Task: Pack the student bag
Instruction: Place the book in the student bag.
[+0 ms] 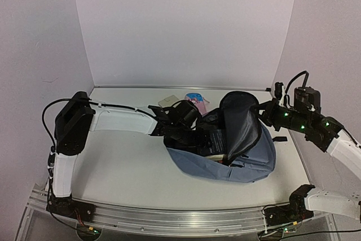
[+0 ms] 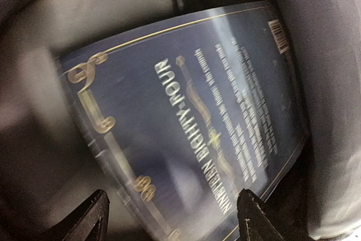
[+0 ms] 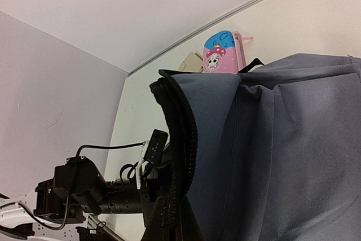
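Counts: we see one student bag (image 1: 240, 165), one book (image 2: 186, 117), one pink pouch (image 1: 196, 99), one beige flat item (image 1: 167, 101) and two arms, each with a gripper.

The student bag lies on the table (image 1: 124, 162), right of centre. Its mouth faces left and its dark flap is raised upright. The pouch and the beige item sit just behind the bag near the back wall, apart from it.

Writing: the dark blue book cover reads "NINETEEN EIGHTY-FOUR" in gold. The small print beside it is too blurry to read. There is a barcode at one corner. The pouch shows a cartoon face with a pinkish-red hat, and we can read no text on it.

The left gripper (image 2: 172, 224) is inside the bag. Its fingers (image 2: 93, 218) are spread wide and clamp nothing, and the book's near end lies beyond them against the dark lining.

The right gripper (image 1: 262, 111) is closed tight at the raised flap edge and looks to be pinching the fabric.

View differences:
- Only the left wrist view shows the book's title.
- Only the top view shows both arms and the whole bag.
- The right wrist view shows its own fingertips at the bottom edge. It shows the bag's grey-blue outside, the pouch art up close, and the left arm reaching into the opening.
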Motion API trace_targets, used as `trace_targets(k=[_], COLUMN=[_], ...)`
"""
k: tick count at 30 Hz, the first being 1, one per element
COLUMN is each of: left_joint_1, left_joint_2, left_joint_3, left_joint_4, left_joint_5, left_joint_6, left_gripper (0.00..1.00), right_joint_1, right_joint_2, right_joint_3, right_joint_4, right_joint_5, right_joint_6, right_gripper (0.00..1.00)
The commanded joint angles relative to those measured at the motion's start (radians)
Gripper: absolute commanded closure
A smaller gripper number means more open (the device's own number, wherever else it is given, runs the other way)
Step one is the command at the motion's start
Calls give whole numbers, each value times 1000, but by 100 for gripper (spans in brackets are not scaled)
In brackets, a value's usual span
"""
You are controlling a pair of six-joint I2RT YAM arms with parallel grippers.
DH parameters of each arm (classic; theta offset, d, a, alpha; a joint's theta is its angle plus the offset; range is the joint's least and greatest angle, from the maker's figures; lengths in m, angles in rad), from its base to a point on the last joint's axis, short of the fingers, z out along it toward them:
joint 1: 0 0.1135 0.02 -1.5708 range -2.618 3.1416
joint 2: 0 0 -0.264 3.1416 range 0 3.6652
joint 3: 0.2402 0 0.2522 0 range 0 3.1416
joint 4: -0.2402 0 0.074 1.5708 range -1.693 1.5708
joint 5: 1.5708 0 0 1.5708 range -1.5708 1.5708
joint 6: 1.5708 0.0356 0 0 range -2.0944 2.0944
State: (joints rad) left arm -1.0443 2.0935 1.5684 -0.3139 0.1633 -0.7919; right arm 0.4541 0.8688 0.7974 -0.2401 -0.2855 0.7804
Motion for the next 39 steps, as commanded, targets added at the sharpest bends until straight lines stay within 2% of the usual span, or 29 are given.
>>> trace_targets(k=[1,6,11,14,22,28,32,39], left_joint_1=[-5,-23,-27,-28,-7,92,170,182], left_joint_2=[53,96,116,101,-153,-333,-378,-330], left_joint_3=[102,179,176,168,-19,-181,-271,-283], left_joint_4=[63,97,191,180,109,-24,-65,-61], left_joint_5=[86,102,153,133,-62,-116,-95,-41], left_joint_6=[2,18,20,35,86,78,62,80], left_gripper=[25,27,27,27,17,12,11,9], right_joint_1=[-3,-3,-4,-4,-4,-7,-29,-94], right_joint_2=[-23,-15,-2,4,-17,-6,6,107], right_joint_3=[2,3,-3,-10,-75,-127,-165,-195], right_joint_4=[67,68,68,66,24,-16,-42,-44], right_joint_5=[15,18,29,46,273,443,510,468], right_joint_6=[4,-1,-5,-8,40,87,108,122], right_gripper=[100,100,100,100,100,100,100,100])
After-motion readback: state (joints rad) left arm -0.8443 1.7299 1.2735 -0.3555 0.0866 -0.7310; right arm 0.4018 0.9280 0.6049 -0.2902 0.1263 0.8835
